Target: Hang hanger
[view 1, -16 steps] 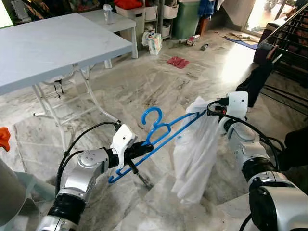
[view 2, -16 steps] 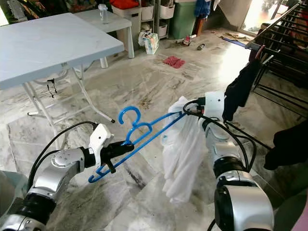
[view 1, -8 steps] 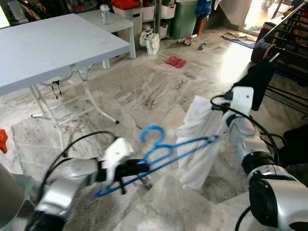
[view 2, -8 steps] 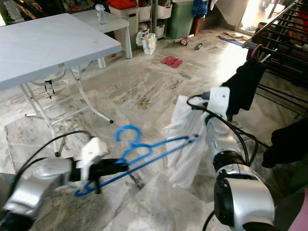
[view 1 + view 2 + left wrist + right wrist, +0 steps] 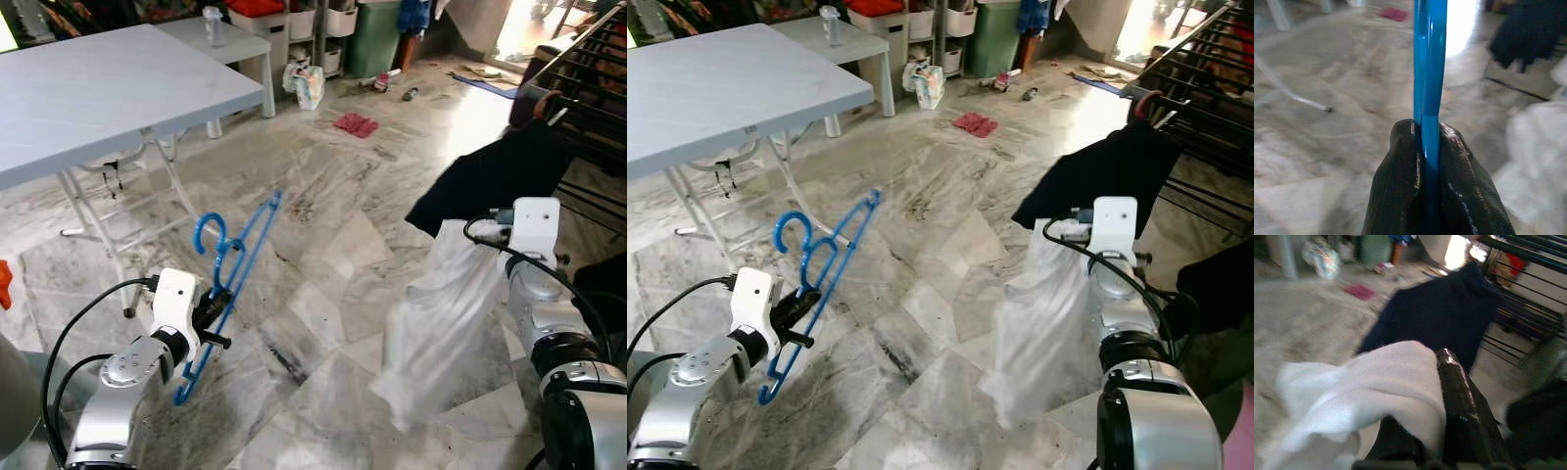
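Left tool point(image 5: 1430, 142) pinches blue hanger point(image 5: 230, 269) over open floor; right tool point(image 5: 1442, 382) grips white garment point(image 5: 431, 328).

A pale marble floor point(image 5: 323, 196) with grey veining spreads across the room, glaring white where daylight falls from an opening at the far right. A white folding bench point(image 5: 108, 88) stands at the left, with stacked storage bins point(image 5: 313, 24) and a green bin point(image 5: 377, 39) behind it along the far side. A black drying rack point(image 5: 588, 69) with a dark garment point(image 5: 500, 176) stands at the right, and a red cloth point(image 5: 355, 123) lies on the floor.
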Motion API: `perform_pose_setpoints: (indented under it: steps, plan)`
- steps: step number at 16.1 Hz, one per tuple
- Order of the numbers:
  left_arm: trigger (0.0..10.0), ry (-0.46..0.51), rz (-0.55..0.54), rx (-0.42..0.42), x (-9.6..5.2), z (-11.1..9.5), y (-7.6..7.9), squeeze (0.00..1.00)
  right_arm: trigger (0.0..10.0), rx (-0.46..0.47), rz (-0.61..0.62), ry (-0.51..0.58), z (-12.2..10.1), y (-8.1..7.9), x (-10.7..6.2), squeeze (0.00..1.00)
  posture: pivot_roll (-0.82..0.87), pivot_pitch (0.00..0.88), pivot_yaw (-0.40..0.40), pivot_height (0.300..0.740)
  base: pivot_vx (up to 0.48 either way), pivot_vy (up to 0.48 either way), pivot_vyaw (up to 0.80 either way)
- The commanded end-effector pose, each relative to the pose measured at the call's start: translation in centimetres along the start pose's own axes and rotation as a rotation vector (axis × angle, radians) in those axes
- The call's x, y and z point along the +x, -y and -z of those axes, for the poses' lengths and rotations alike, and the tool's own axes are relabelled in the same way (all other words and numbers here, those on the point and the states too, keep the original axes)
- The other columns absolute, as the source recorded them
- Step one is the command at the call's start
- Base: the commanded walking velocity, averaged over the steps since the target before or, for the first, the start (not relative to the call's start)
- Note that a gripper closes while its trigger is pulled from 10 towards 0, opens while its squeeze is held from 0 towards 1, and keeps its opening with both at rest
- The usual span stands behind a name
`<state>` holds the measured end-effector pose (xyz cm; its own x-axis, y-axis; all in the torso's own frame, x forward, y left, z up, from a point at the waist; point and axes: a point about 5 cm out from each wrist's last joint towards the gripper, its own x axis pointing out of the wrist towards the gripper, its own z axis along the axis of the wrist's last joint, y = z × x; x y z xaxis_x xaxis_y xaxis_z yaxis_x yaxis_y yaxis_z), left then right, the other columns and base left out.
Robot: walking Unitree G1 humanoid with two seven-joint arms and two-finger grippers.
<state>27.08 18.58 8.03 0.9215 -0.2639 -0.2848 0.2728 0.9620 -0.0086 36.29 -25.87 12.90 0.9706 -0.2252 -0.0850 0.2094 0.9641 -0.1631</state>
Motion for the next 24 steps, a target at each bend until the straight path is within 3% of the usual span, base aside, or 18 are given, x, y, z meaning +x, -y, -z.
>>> perform_pose_setpoints:
  steps: [1, 2, 4, 5, 6, 8, 9, 10, 11, 12, 13, 16, 17, 19, 21, 24]
  plan:
    - [8.5, 0.010, -0.115, 0.054, 0.6, -0.5, 0.3, 0.00, 0.0, 0.043, -0.136, 0.073, -1.2, -1.3, -0.2, 0.00, 0.03, 0.004, -0.068, 0.740, 0.000, 0.000, 0.00]
    - [10.0, 0.051, -0.211, 0.076, 0.9, -1.0, 1.2, 0.00, 0.0, 0.039, -0.348, 0.133, -1.5, -2.8, -1.4, 0.00, 0.03, 0.002, -0.068, 0.740, 0.000, 0.000, 0.00]
    - [10.0, 0.070, -0.215, 0.096, 1.0, -1.4, 1.9, 0.00, 0.0, 0.040, -0.399, 0.136, -1.4, -2.8, -2.3, 0.00, 0.04, 0.001, -0.065, 0.740, 0.000, 0.000, 0.00]
    - [10.0, 0.106, -0.164, 0.146, 0.7, -1.9, 2.6, 0.00, 0.0, 0.051, -0.436, 0.142, -1.3, -2.9, -3.0, 0.00, 0.04, 0.000, -0.057, 0.740, 0.000, 0.000, 0.00]
    - [10.0, 0.088, -0.220, 0.144, 0.3, -2.0, 1.8, 0.00, 0.0, 0.049, -0.449, 0.142, -1.2, -2.8, -3.4, 0.00, 0.03, 0.000, -0.049, 0.740, 0.000, 0.000, 0.00]
    - [10.0, 0.103, -0.205, 0.185, -1.1, -2.3, 1.8, 0.00, 0.0, 0.062, -0.517, 0.142, -1.3, -3.1, -4.5, 0.00, 0.01, 0.000, -0.030, 0.740, 0.000, 0.000, 0.00]
    - [10.0, 0.142, -0.198, 0.182, -1.5, -3.1, 2.0, 0.00, 1.8, 0.080, -0.544, 0.153, -1.8, -3.0, -5.1, 0.00, 0.01, 0.000, -0.021, 0.740, 0.000, 0.000, 0.00]
    - [10.0, 0.163, -0.213, 0.148, -1.4, -3.4, 2.0, 0.00, 8.5, 0.093, -0.543, 0.159, -2.1, -3.1, -5.4, 0.00, 0.01, 0.000, -0.019, 0.740, 0.000, 0.000, 0.00]
    - [10.0, 0.210, -0.257, 0.113, -1.0, -4.2, 1.9, 0.00, 10.0, 0.127, -0.504, 0.156, -2.3, -3.2, -5.6, 0.00, 0.01, 0.000, -0.018, 0.740, 0.000, 0.000, 0.00]
    - [10.0, 0.227, -0.287, 0.089, -0.9, -4.4, 1.8, 0.00, 10.0, 0.135, -0.494, 0.164, -2.5, -3.4, -5.7, 0.00, 0.01, 0.000, -0.020, 0.740, 0.000, 0.000, 0.00]
    - [10.0, 0.247, -0.347, 0.013, -0.8, -4.8, 1.5, 0.00, 10.0, 0.175, -0.474, 0.188, -3.1, -3.6, -6.2, 0.00, 0.01, 0.000, -0.029, 0.740, 0.000, 0.000, 0.00]
    - [10.0, 0.286, -0.413, -0.025, -1.2, -5.3, 0.6, 0.00, 10.0, 0.189, -0.425, 0.203, -3.4, -4.9, -7.7, 0.00, 0.01, 0.000, -0.044, 0.740, 0.000, 0.000, 0.00]
    - [10.0, 0.279, -0.392, -0.035, -1.3, -5.1, 0.8, 0.00, 10.0, 0.232, -0.444, 0.192, -3.2, -5.2, -8.3, 0.00, 0.02, 0.000, -0.045, 0.740, 0.000, 0.000, 0.00]
    - [10.0, 0.255, -0.331, -0.013, -1.5, -4.4, 1.7, 0.00, 10.0, 0.164, -0.403, 0.193, -2.4, -5.7, -9.0, 0.00, 0.01, 0.000, -0.034, 0.740, 0.135, 0.000, 0.00]
    - [10.0, 0.213, -0.285, -0.014, -1.8, -3.2, 2.4, 0.00, 10.0, 0.152, -0.394, 0.128, -1.6, -6.0, -9.8, 0.00, 0.00, 0.010, -0.025, 0.740, 0.285, 0.000, 0.00]
    - [10.0, 0.181, -0.262, -0.023, -1.7, -2.4, 2.7, 0.00, 10.0, 0.154, -0.366, 0.124, -1.1, -5.7, -10.0, 0.00, 0.00, 0.010, -0.023, 0.740, 0.271, 0.000, 0.00]
